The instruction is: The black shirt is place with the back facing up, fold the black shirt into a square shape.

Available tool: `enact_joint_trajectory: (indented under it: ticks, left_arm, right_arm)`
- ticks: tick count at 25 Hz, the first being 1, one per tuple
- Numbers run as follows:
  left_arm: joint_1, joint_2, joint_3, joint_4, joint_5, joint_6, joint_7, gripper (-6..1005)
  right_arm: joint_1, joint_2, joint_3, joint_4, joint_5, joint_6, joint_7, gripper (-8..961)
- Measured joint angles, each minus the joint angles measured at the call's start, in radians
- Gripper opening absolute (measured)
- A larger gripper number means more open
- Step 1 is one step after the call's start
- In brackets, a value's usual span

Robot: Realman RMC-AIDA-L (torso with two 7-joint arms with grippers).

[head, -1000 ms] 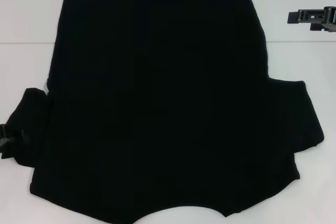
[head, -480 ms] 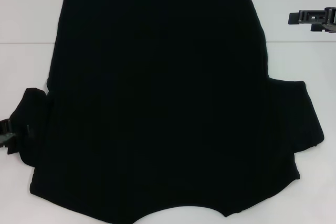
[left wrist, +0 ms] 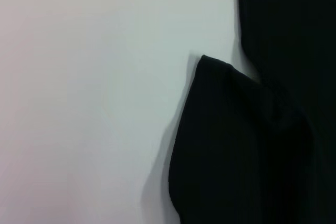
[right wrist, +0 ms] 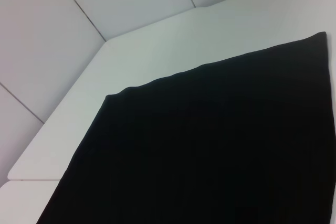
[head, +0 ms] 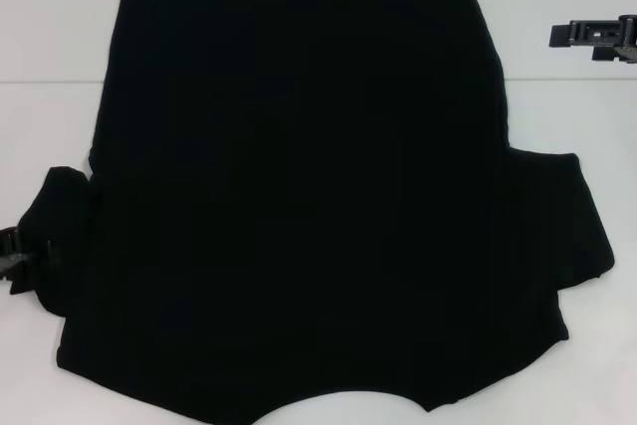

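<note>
The black shirt (head: 299, 186), spread flat on the white table (head: 50, 17), has its left sleeve (head: 60, 236) bunched against the left gripper (head: 12, 258), part open at its edge, while the right gripper (head: 597, 35) hangs well off, fingers unreadable.

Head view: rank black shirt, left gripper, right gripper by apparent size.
1. black shirt, by far the largest.
2. right gripper, idle beyond the far right corner.
3. left gripper, only a sliver at the bunched left sleeve; cropped, so unsure.
</note>
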Motion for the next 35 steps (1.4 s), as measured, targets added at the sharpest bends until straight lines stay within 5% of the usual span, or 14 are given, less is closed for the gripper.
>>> enact_joint_trajectory:
  ticks: [8,11,16,27,35]
  left_arm:
    - [-0.002,-0.007,0.062,0.021,0.026,0.0,-0.034,425]
    - [-0.002,-0.007,0.065,0.024,0.038,-0.001,-0.04,203]
    - [0.003,-0.009,0.063,0.035,0.039,0.001,-0.041,6]
    - [-0.004,0.031,-0.038,-0.006,-0.086,0.116,0.039,-2]
    - [-0.004,0.038,-0.08,0.002,-0.171,0.195,0.101,-1]
  right_arm:
    - [0.0,0.0,0.003,0.0,0.0,0.0,-0.003,941]
    - [0.0,0.0,0.003,0.0,0.0,0.0,-0.003,940]
    - [0.0,0.0,0.002,0.0,0.0,0.0,-0.003,940]
    - [-0.001,0.0,0.005,0.0,0.0,-0.006,-0.003,940]
    - [-0.005,-0.001,0.023,0.0,0.0,-0.015,-0.003,940]
